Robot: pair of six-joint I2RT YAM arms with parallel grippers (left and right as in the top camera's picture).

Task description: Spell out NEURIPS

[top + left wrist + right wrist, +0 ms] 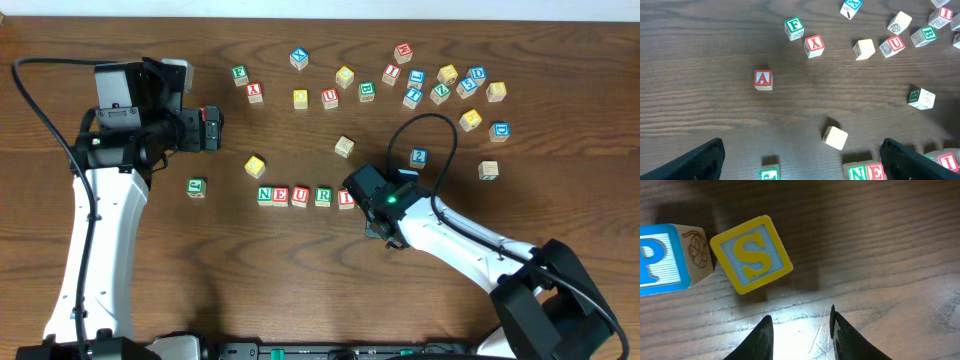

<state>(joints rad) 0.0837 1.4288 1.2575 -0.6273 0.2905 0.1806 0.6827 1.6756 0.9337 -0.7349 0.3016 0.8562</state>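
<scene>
Five cubes stand in a row reading N [265, 195], E [282, 195], U [300, 195], R [323, 195], I [345, 197]. My right gripper [362, 190] hangs over the row's right end and hides what lies under it in the overhead view. The right wrist view shows a blue P cube [657, 260] and, just right of it, a yellow-framed S cube [751, 254] turned askew. The right gripper [801, 314] is open just short of the S, with only bare table between its fingers. My left gripper [213, 128] is wide open above the table, holding nothing; N [858, 173] and E [875, 172] lie by its right finger.
Many loose letter cubes lie scattered at the back right [440, 85]. A yellow cube [255, 166], a green cube [196, 187], a tan cube [344, 146] and a blue cube [418, 157] lie near the row. A red A cube [763, 79] sits ahead of the left gripper.
</scene>
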